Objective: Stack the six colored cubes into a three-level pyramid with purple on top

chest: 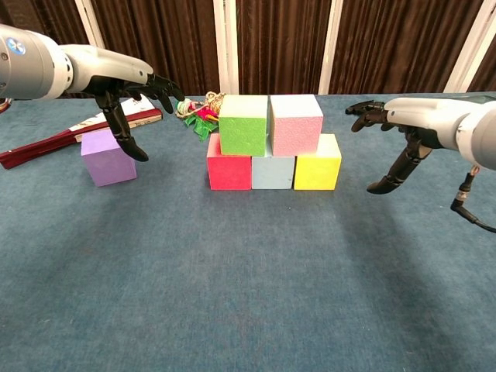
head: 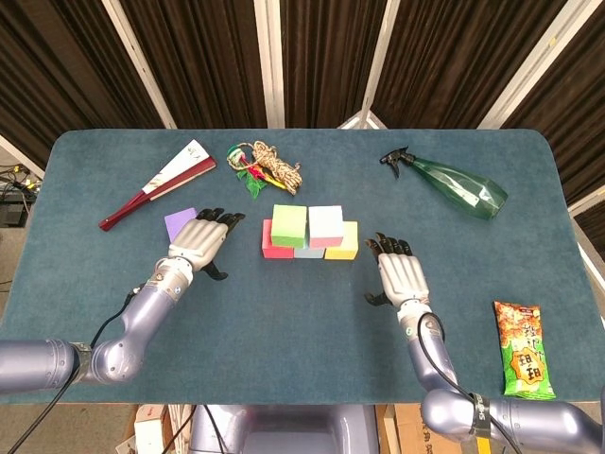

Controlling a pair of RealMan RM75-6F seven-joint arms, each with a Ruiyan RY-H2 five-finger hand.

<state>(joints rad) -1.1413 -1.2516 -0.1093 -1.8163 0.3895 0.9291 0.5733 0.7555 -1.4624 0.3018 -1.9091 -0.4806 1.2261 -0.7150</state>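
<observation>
A red cube [chest: 229, 171], a light blue cube [chest: 273, 172] and a yellow cube [chest: 317, 162] form a row on the table. A green cube [chest: 243, 124] and a pink cube [chest: 296, 124] sit on top of them. The purple cube [chest: 108, 157] [head: 178, 222] stands alone to the left. My left hand [chest: 128, 87] [head: 200, 238] hovers open just right of and above the purple cube, holding nothing. My right hand [chest: 391, 124] [head: 398, 277] is open, to the right of the yellow cube, apart from it.
A folded fan [head: 157, 185] and a bundle of rope [head: 266, 166] lie behind the cubes. A green spray bottle [head: 454, 185] lies at the back right. A snack bag [head: 524, 348] rests near the front right edge.
</observation>
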